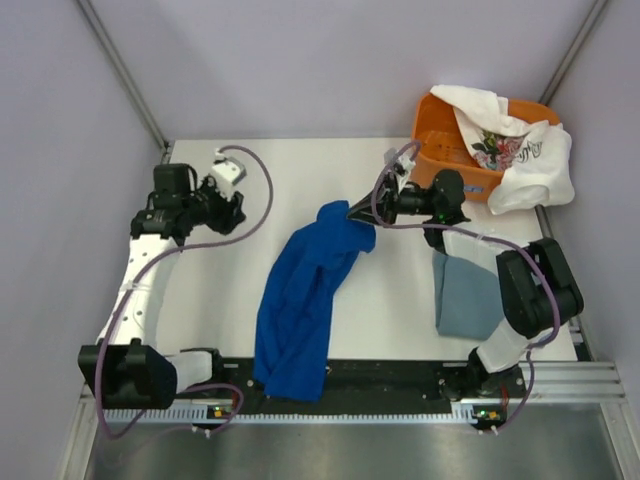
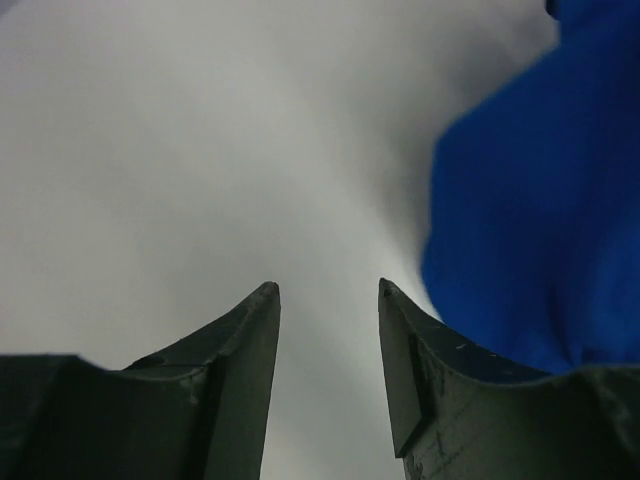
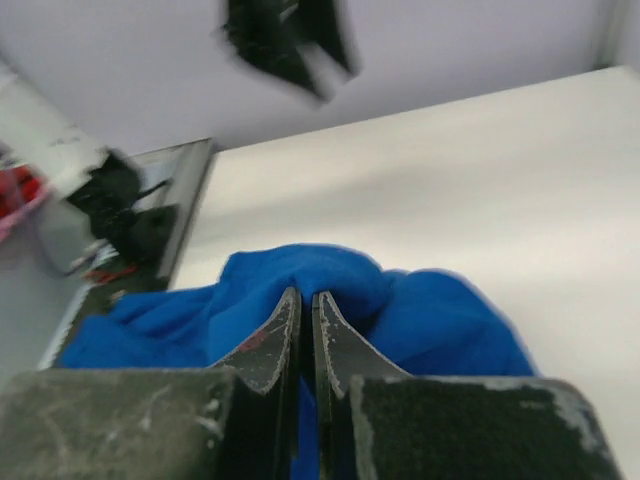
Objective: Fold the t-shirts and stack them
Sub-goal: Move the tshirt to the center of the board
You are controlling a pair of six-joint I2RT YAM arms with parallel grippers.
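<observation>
The royal-blue t-shirt [image 1: 300, 300] lies crumpled in a long strip from mid-table to the near edge. Its far end is lifted, with my right gripper [image 1: 356, 211] shut on a bunch of that cloth. In the right wrist view the blue t-shirt [image 3: 440, 320] bulges around the right gripper [image 3: 306, 293]. My left gripper [image 1: 234, 212] hovers over the table left of the shirt, open with nothing between its fingers [image 2: 255, 340]. In the left wrist view the blue t-shirt [image 2: 540, 200] fills the right side. A folded grey-blue t-shirt [image 1: 463, 295] lies partly under the right arm. A white floral t-shirt [image 1: 525, 150] drapes over the basket.
An orange plastic basket [image 1: 440, 150] stands at the far right corner. Grey walls close in the table on the left, back and right. A black and metal rail [image 1: 380, 385] with both arm bases runs along the near edge.
</observation>
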